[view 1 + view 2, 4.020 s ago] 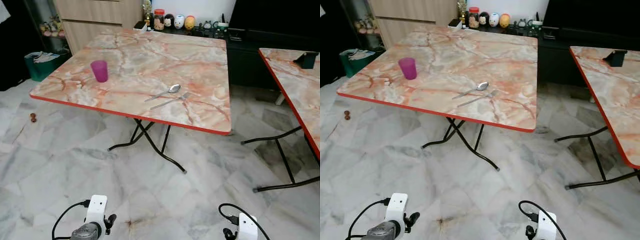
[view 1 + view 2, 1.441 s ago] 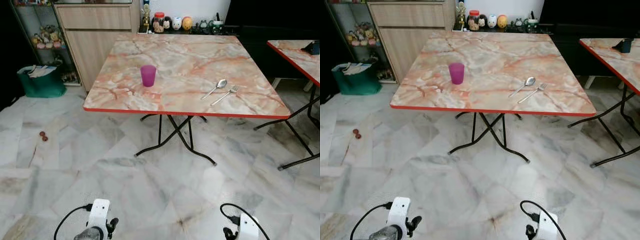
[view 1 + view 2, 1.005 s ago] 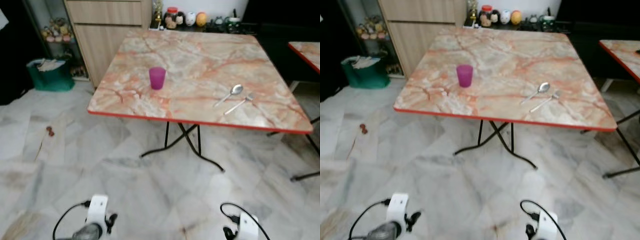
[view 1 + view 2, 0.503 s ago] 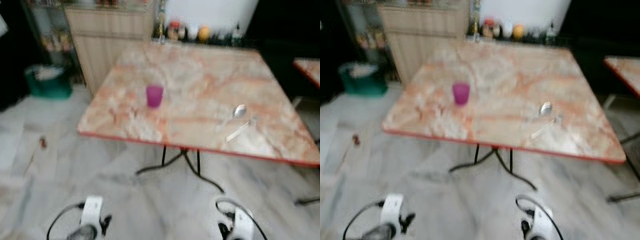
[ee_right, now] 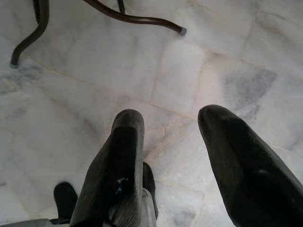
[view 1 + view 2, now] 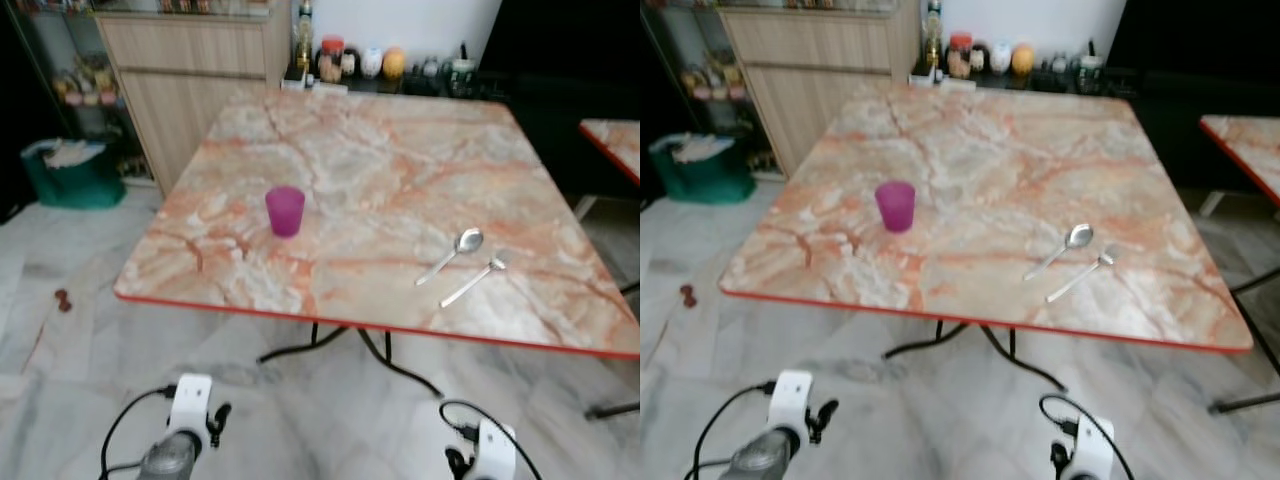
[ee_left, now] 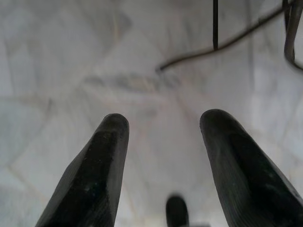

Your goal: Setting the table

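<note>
From the left eye view, a square table with a pink and orange marble-look top and a thin red edge [image 6: 250, 300] stands just ahead. A small purple plastic cup [image 6: 285, 211] stands upright near the robot's left side of the top. A shiny metal spoon [image 6: 453, 253] and a shiny metal fork [image 6: 473, 281] lie side by side toward the right, close together, well apart from the cup. Both arms hang low over the floor in front of the table. The floor is smooth pale grey marble tile [image 6: 80, 360].

The right eye view shows the same top, flat and glossy, with thin black bent metal legs [image 6: 970, 350] under it. Little jars and round toy figures [image 6: 990, 57] sit on a dark shelf behind.

In the left wrist view, the left gripper [image 7: 163, 142] hangs over the floor, its two fat black fingers spread apart with nothing between them.

In the right wrist view, the right gripper [image 5: 173, 132] is also spread wide and empty, above the tiles, with a table leg's foot [image 5: 182, 31] nearby.

What could go wrong: the robot may bump the red edge if it walks too close, and the light table could shake and tip the cup. The thin, flat, slippery spoon and fork may be hard to pinch and could slide away.
</note>
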